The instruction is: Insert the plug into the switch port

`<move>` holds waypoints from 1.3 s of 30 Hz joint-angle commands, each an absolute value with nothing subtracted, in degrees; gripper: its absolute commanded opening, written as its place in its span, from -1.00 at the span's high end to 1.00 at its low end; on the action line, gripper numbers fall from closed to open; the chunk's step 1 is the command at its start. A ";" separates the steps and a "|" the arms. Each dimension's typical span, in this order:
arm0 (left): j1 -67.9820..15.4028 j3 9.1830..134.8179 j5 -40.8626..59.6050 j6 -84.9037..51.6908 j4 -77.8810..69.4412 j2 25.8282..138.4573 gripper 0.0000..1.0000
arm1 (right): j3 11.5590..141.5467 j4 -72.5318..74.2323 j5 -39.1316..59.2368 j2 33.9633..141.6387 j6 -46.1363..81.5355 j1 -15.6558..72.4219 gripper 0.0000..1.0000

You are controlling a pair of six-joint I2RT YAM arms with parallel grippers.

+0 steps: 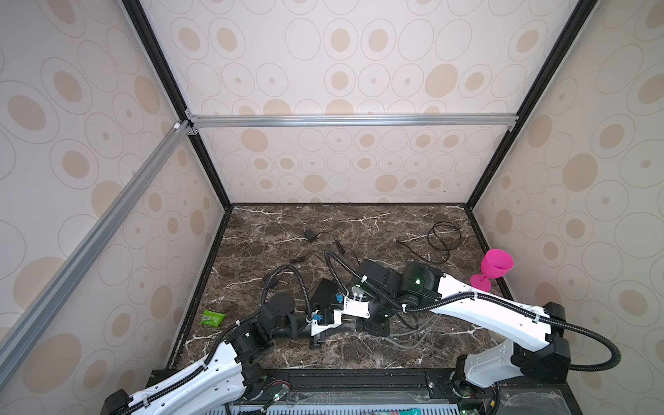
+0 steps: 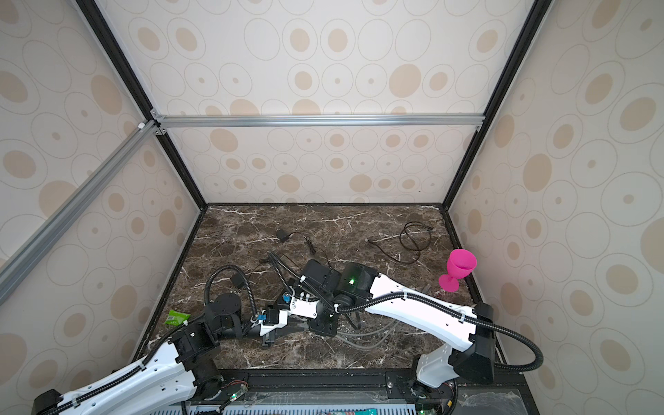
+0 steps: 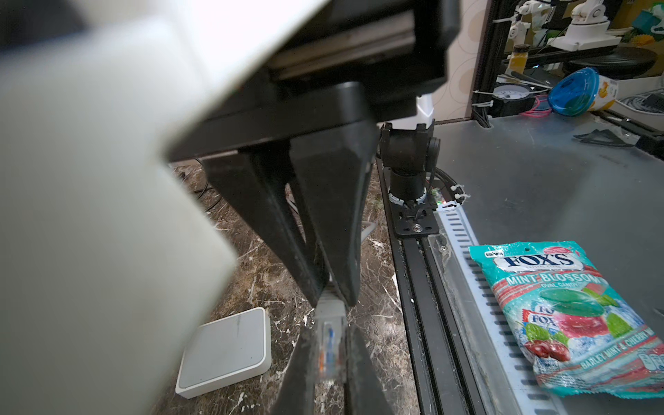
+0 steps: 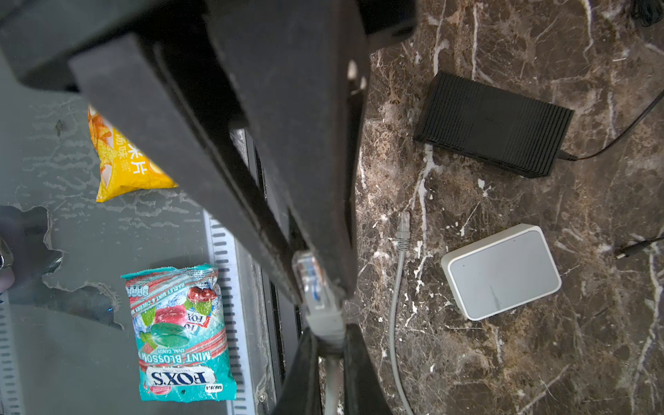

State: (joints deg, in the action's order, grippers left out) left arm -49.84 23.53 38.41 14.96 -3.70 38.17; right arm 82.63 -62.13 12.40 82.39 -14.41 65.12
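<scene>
Plug (image 4: 309, 278) held off the desk (image 4: 467, 359) near its front edge: my left claw is clamped on its clear tip, my right claw on its grey boot. A white box (image 4: 503, 276) and a ribbed black box (image 4: 496, 125) lie on the marble beyond.
</scene>
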 commanded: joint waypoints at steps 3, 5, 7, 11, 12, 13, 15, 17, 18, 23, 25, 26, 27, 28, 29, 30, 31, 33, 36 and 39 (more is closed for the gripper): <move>-50.19 26.10 38.58 15.39 -4.57 37.74 0.92 | 75.58 -53.82 15.25 73.39 -14.73 64.03 -0.04; -50.18 26.10 38.66 14.90 -5.26 37.16 0.92 | 70.79 -47.80 20.37 67.86 -14.49 61.33 -0.09; -50.16 25.93 38.68 14.60 -5.57 36.73 0.93 | 64.77 -39.81 28.15 61.69 -12.08 56.23 -0.11; -50.19 25.75 38.84 14.46 -5.44 36.30 0.95 | 50.81 -22.13 34.14 50.29 -4.63 48.96 -0.14; -50.16 25.80 38.84 14.43 -5.44 36.25 0.95 | 48.56 -19.55 33.92 48.79 -4.33 48.89 -0.16; -50.17 25.66 38.85 14.41 -5.46 36.24 0.95 | 46.56 -17.18 34.16 47.87 -3.89 48.97 -0.15; -50.19 25.66 38.66 14.41 -5.62 36.39 0.95 | 44.69 -15.45 33.58 47.56 -3.55 49.04 -0.13; -50.19 25.70 38.69 14.41 -5.82 36.63 0.96 | 44.46 -15.70 33.33 48.33 -3.70 49.06 -0.12; -50.17 25.75 38.61 14.41 -5.77 36.80 0.96 | 44.43 -15.67 33.31 48.73 -3.61 49.12 -0.10; -50.19 25.93 37.97 14.40 -5.38 37.46 0.97 | 44.43 -13.14 28.75 51.31 -3.61 51.91 -0.07; -50.12 25.93 37.97 14.41 -5.30 37.44 0.97 | 44.92 -12.51 26.90 53.04 -4.04 53.75 -0.05; -50.19 25.93 37.93 14.41 -5.24 37.35 0.97 | 45.00 -12.04 26.41 54.01 -4.04 54.52 -0.04; -50.16 25.93 37.96 14.49 -5.19 37.31 0.98 | 45.01 -11.53 26.49 54.58 -4.13 54.94 -0.03; -50.19 25.93 37.89 14.55 -5.05 37.27 0.97 | 45.08 -11.03 26.89 55.32 -4.35 55.39 -0.02; -50.18 25.93 37.84 14.59 -5.02 37.27 0.97 | 45.04 -10.80 27.22 55.84 -4.48 55.67 0.00; -50.17 25.93 37.83 14.58 -5.01 37.29 0.97 | 45.12 -10.79 27.16 56.30 -4.65 55.91 0.04; -50.19 25.88 37.92 14.59 -5.03 37.27 0.97 | 45.15 -11.07 27.31 56.65 -5.12 56.14 0.07; -50.19 25.93 38.09 14.59 -5.01 37.35 0.97 | 44.96 -11.66 27.52 57.02 -5.86 56.79 0.10; -50.13 26.00 38.22 14.72 -5.01 37.60 0.97 | 44.69 -11.95 27.20 57.39 -5.89 57.64 0.11; -50.18 26.10 38.22 14.86 -5.03 37.89 0.97 | 44.73 -12.28 26.89 57.65 -6.22 57.91 0.23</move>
